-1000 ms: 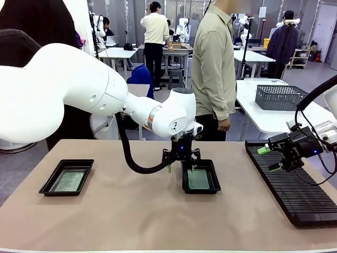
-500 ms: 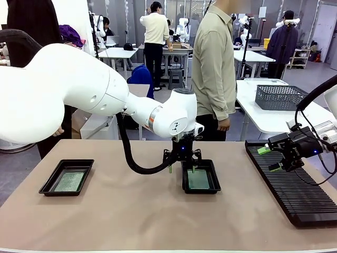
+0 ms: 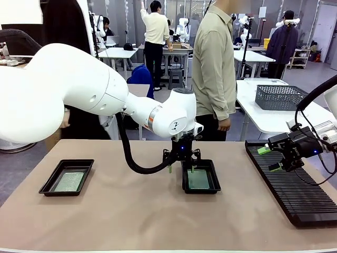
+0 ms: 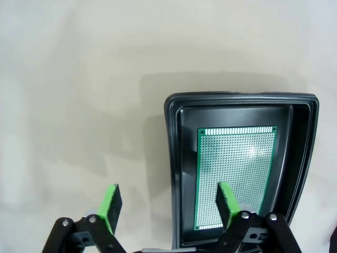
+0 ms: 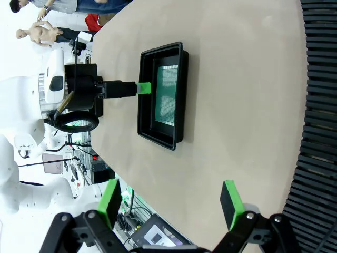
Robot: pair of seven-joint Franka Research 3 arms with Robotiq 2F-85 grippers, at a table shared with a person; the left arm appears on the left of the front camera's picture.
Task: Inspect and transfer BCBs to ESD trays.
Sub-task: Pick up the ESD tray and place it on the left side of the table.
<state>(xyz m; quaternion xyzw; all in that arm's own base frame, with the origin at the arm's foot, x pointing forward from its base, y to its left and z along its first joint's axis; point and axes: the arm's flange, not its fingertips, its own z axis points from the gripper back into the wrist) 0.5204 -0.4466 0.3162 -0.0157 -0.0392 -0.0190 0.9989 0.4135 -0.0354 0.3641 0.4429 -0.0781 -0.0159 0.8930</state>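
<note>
Two black ESD trays lie on the tan table. The middle tray (image 3: 201, 191) holds a green BCB (image 3: 199, 179), and the left tray (image 3: 50, 185) holds another BCB (image 3: 69, 181). My left gripper (image 3: 181, 168) hangs open just above the middle tray's left rim. In the left wrist view, the left gripper (image 4: 168, 205) straddles the tray rim (image 4: 174, 158), one finger (image 4: 110, 208) over bare table and the other over the BCB (image 4: 236, 168), holding nothing. My right gripper (image 3: 268, 159) is open and empty above the rack. From the right wrist view, the right gripper (image 5: 171, 199) looks across at the tray (image 5: 181, 95).
A long black ribbed rack (image 3: 295, 190) runs along the table's right side, also in the right wrist view (image 5: 318, 105). A person (image 3: 213, 68) stands at the far edge, hands down. A grey basket (image 3: 279, 97) sits on another table behind.
Neither arm nor either board has visibly moved. A person in dark clothes behind my left arm has shifted.
</note>
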